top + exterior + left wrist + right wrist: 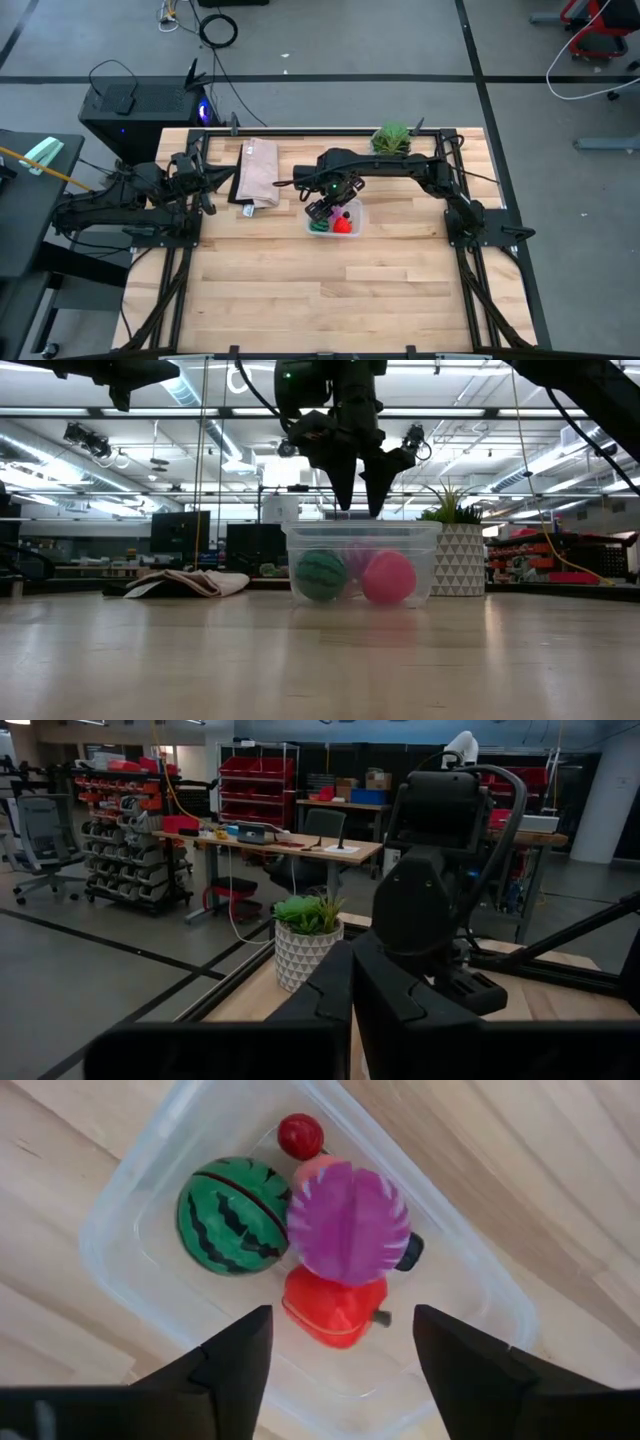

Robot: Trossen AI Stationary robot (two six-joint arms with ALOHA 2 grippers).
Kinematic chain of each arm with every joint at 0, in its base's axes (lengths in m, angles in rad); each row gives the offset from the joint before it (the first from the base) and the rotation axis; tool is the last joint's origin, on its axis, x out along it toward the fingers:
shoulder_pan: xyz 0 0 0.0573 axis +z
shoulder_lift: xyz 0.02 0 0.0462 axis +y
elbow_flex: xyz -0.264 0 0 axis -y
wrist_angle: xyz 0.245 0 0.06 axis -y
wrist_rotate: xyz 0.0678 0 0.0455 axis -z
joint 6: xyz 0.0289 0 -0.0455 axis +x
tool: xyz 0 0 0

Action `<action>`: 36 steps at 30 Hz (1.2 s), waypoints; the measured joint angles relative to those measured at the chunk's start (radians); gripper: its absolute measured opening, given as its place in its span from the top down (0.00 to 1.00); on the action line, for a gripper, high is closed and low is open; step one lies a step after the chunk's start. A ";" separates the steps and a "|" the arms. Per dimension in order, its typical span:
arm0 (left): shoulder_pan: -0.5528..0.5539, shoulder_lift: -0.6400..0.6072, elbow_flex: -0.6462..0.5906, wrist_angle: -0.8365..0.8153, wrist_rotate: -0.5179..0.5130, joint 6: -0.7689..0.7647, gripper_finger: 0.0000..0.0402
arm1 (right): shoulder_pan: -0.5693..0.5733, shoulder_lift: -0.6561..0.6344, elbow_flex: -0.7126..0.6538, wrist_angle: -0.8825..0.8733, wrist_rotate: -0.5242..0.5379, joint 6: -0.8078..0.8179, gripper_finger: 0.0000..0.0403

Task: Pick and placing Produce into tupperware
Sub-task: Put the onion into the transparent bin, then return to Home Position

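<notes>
The clear tupperware tub [470, 1270] stands on the wooden table near its middle [358, 222]. Inside lie the green striped ball [230, 1215], the purple-pink ball [348, 1222], the red lumpy piece [335, 1308], a tiny red ball [300, 1135] and a dark bit [410, 1252]. The green ball [320, 574] and a pink-red piece [388, 578] show through the tub wall in the low view. My right gripper [340, 1350] hangs open and empty just above the tub [358, 485], fingers pointing down. My left gripper is shut and raised near the table's left edge.
A tan cloth [258, 172] lies on the table left of the tub. A leafy plant in a white patterned pot [392, 138] stands at the far edge. Bare wood stretches from the tub to the near edge.
</notes>
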 joint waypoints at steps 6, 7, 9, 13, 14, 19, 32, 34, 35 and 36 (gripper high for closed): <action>0.000 0.000 0.000 0.000 0.000 0.000 0.97 | 0.000 0.000 0.000 0.000 0.000 -0.004 0.36; 0.000 0.000 0.000 0.000 0.000 0.000 0.96 | 0.000 0.000 0.000 0.000 0.000 -0.009 0.36; 0.000 0.000 0.000 0.000 0.000 0.000 0.95 | 0.002 0.000 0.000 -0.001 -0.003 -0.018 0.39; 0.000 0.000 0.000 0.000 0.000 -0.001 0.94 | 0.008 -0.011 0.000 -0.003 -0.015 -0.035 0.48; 0.000 0.000 0.000 0.000 0.000 -0.001 0.94 | 0.009 -0.019 0.000 -0.006 -0.022 -0.038 0.52; 0.000 0.000 0.000 0.002 0.000 -0.001 0.96 | 0.013 -0.054 0.000 -0.001 -0.059 -0.068 0.77; 0.000 0.000 0.000 0.007 0.000 -0.033 0.95 | 0.121 -0.204 0.000 0.256 -0.141 -0.416 0.99; 0.000 0.000 0.000 0.007 0.000 -0.035 0.96 | 0.129 -0.247 0.000 0.304 -0.133 -0.383 0.99; 0.000 0.000 0.000 0.007 0.000 -0.035 0.97 | 0.131 -0.274 0.000 0.321 -0.118 -0.371 0.99; 0.000 0.000 0.000 0.007 0.000 -0.035 0.97 | 0.130 -0.303 0.000 0.338 -0.091 -0.358 0.99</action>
